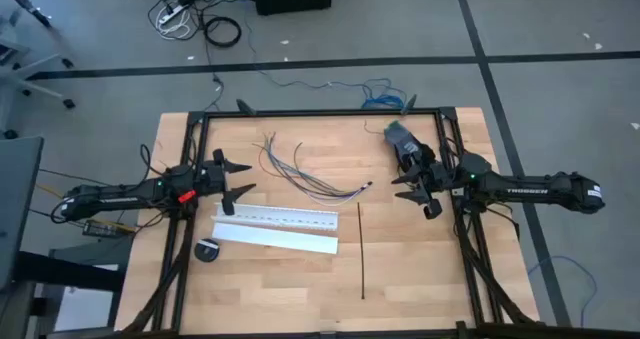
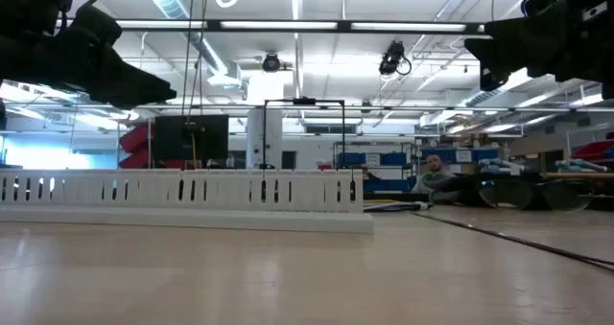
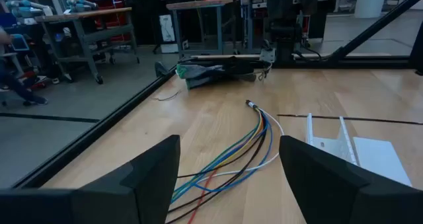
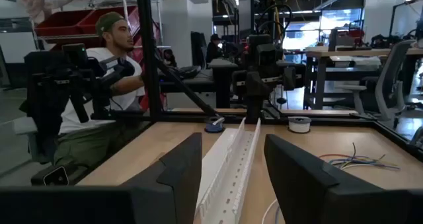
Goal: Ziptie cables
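Both grippers open, holding nothing: left gripper (image 1: 237,178) beside the cables (image 1: 305,176), right gripper (image 1: 417,191) near the ziptie (image 1: 361,249), which lies apart on the table (image 1: 420,279). I'd bunch wires first, w/ slow approach.

Both arms reach inward from opposite sides of the desk (image 1: 420,279), extended roughly level and pointing toward each other. The left gripper (image 1: 243,178) is held above the desk surface at the left side, fingers (image 3: 142,178) spread apart with nothing between them. The right gripper (image 1: 410,187) is held above the desk at the right side, its fingers (image 4: 301,168) also parted and empty. Neither gripper touches the desk.
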